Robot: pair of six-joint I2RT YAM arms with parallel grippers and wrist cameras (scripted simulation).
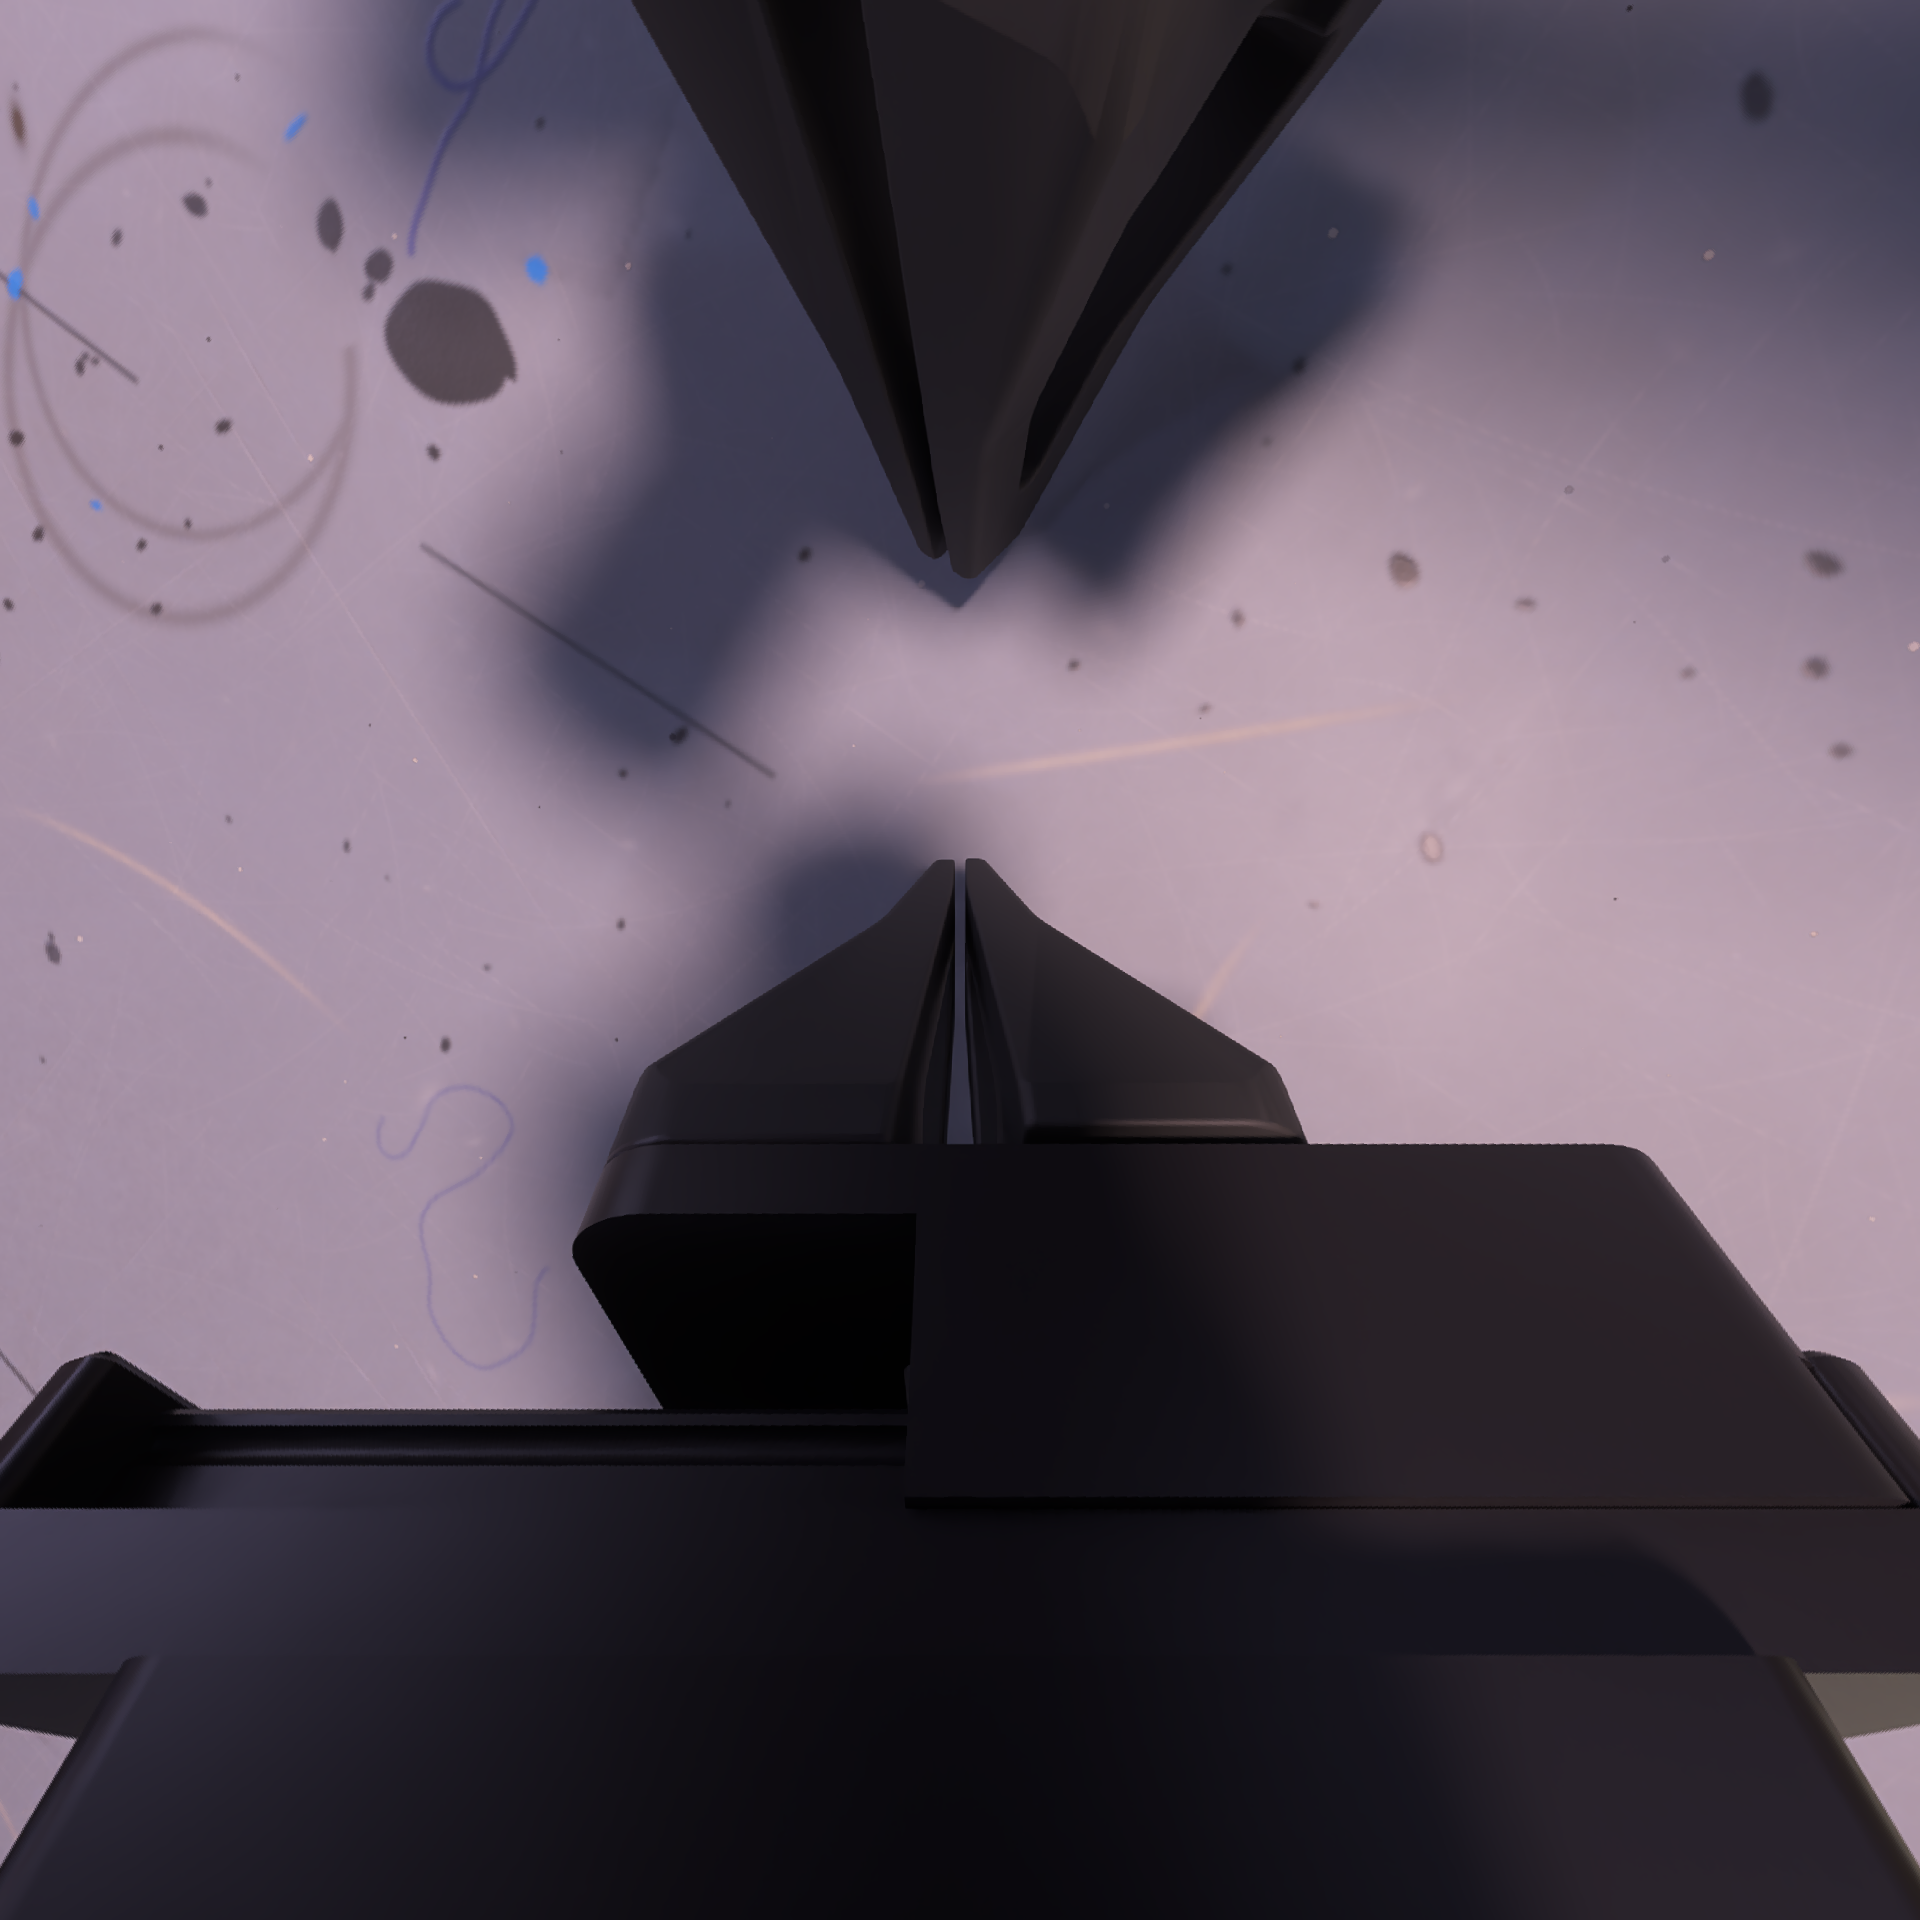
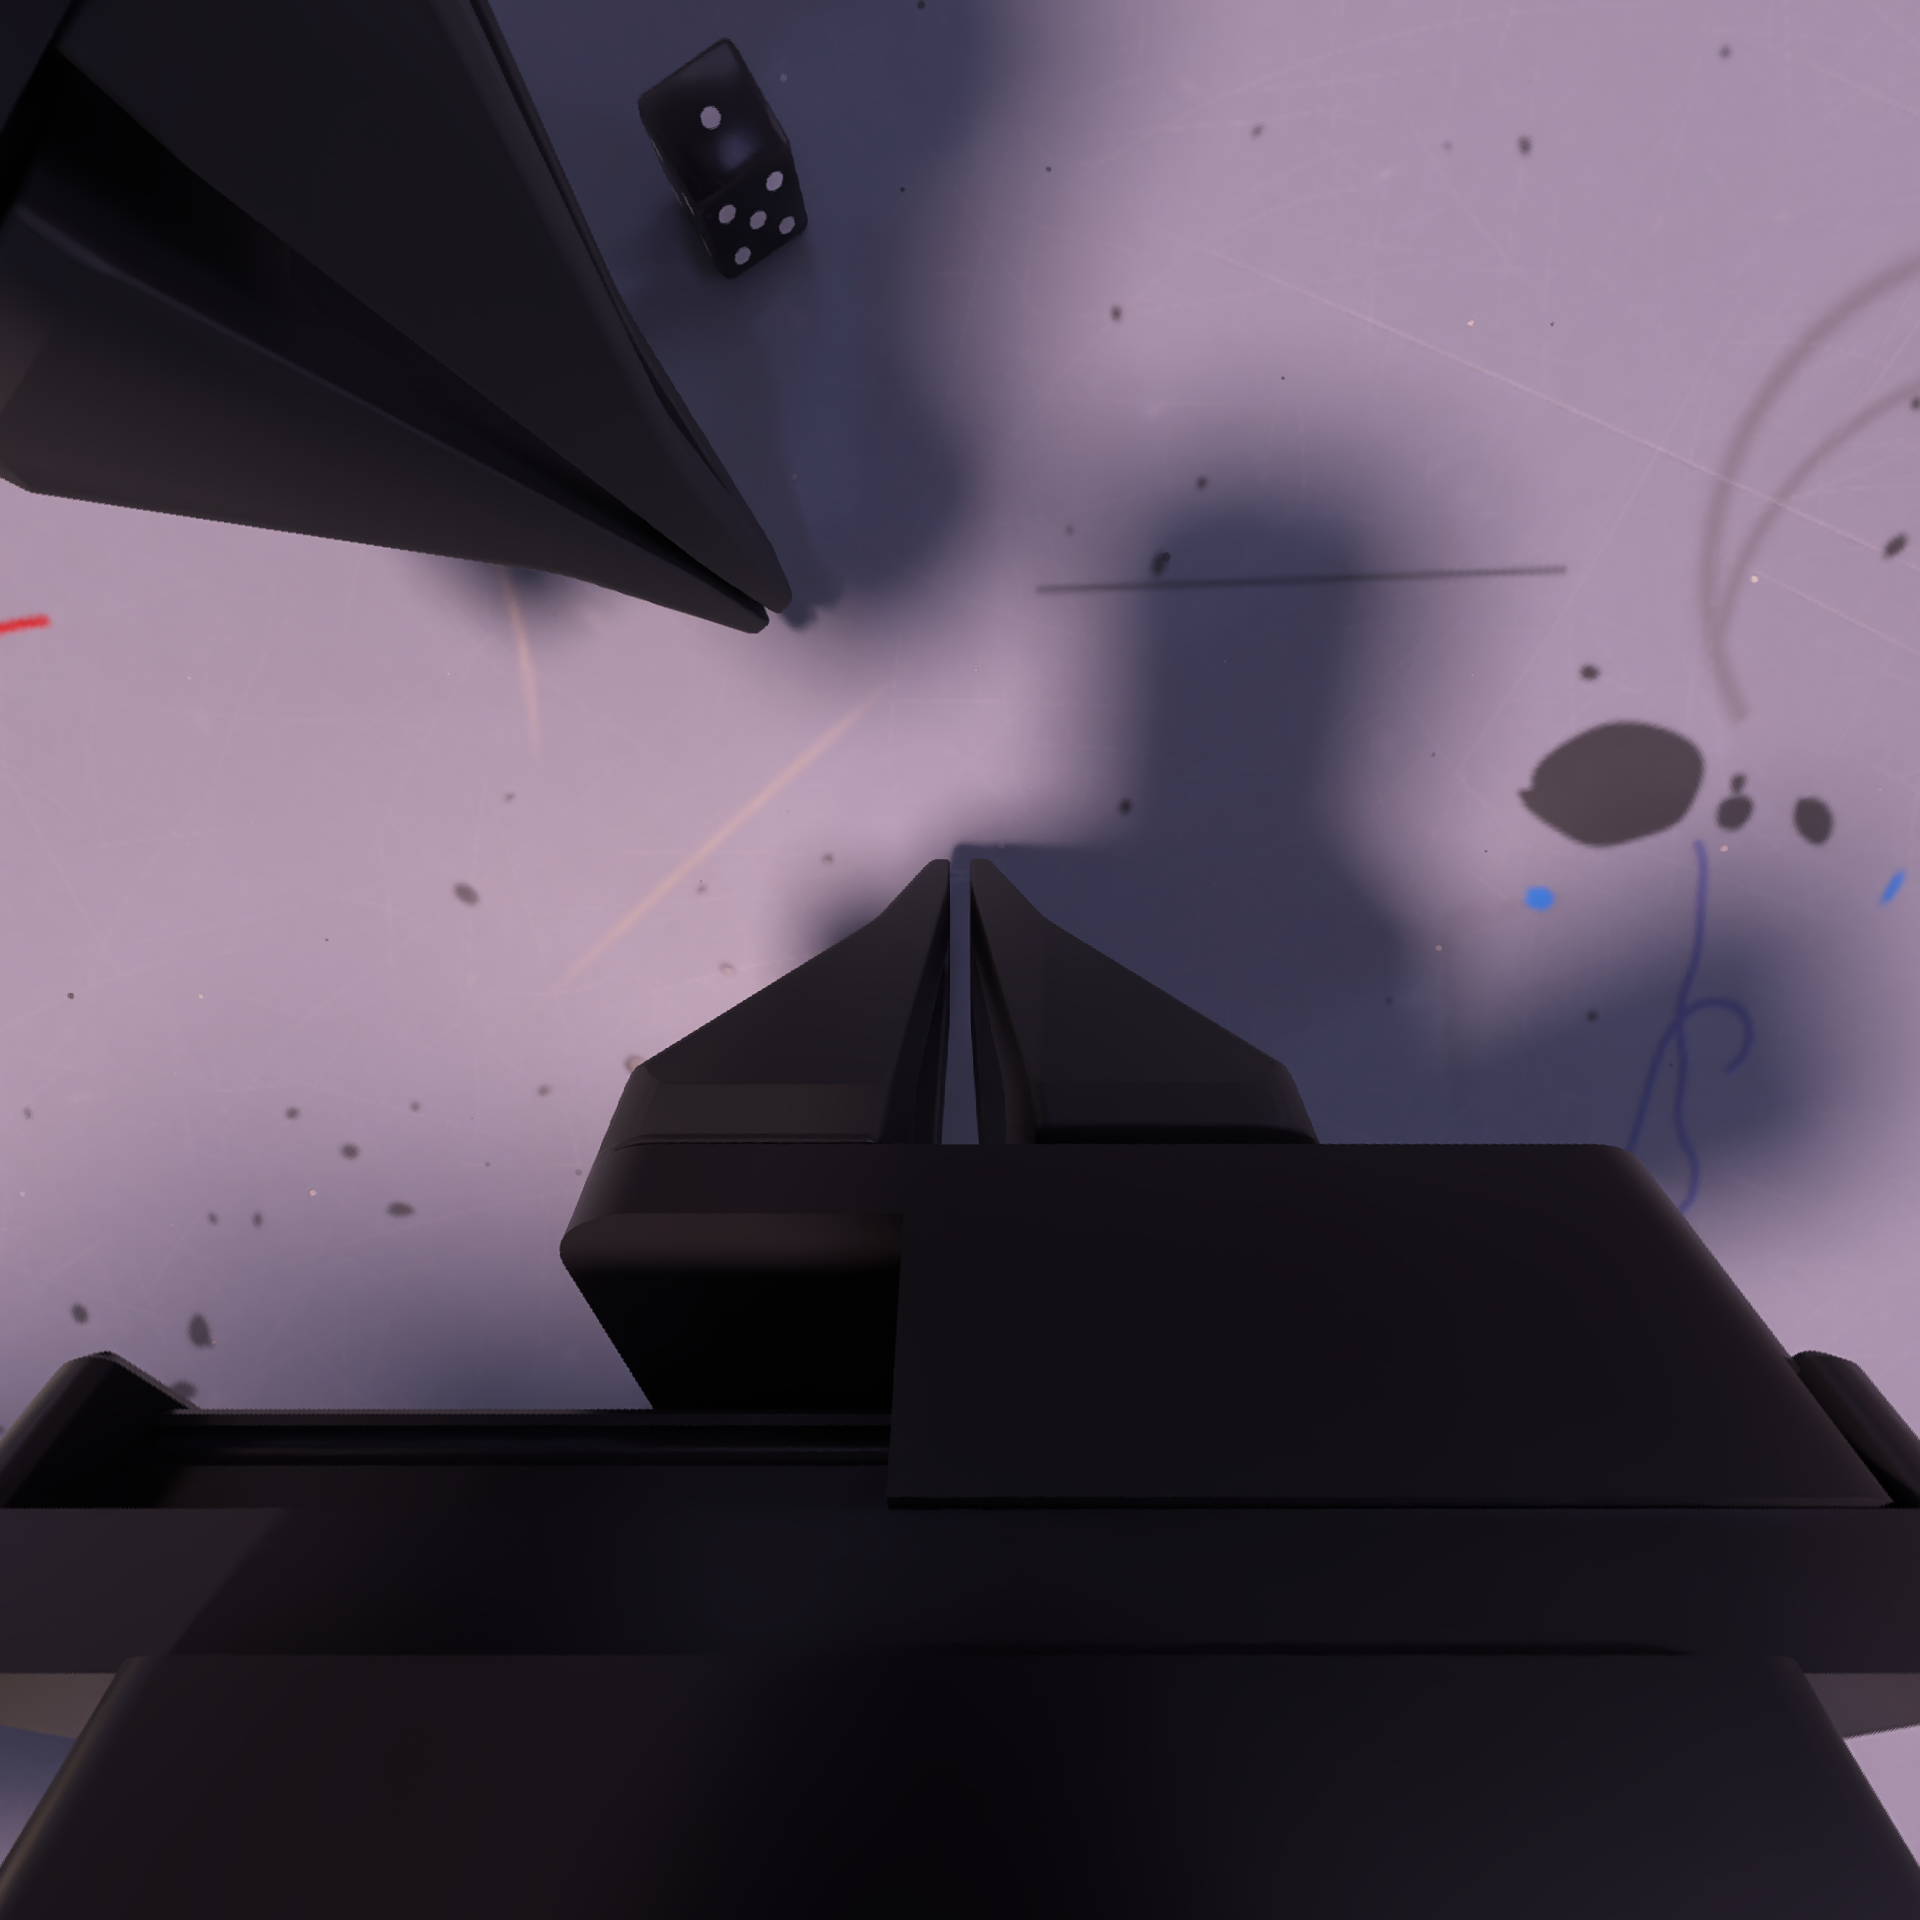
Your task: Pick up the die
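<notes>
A black die [image 2: 727,156] with white pips lies on the pale lilac table at the top of the right wrist view, in shadow. It does not show in the left wrist view. My right gripper [image 2: 960,864] is shut and empty, well short of the die and a little right of it. My left gripper [image 1: 959,864] is shut and empty over bare table. The left gripper also shows in the right wrist view [image 2: 774,613], shut, just left of the die. The right gripper also shows in the left wrist view [image 1: 948,556], shut, tip facing mine.
The table [image 1: 1455,831] is stained: a dark blot [image 1: 452,343], grey ring marks [image 1: 187,416], blue scribbles [image 1: 468,1247] and specks. The same blot shows in the right wrist view [image 2: 1616,784]. A short red mark [image 2: 23,623] lies at the left edge.
</notes>
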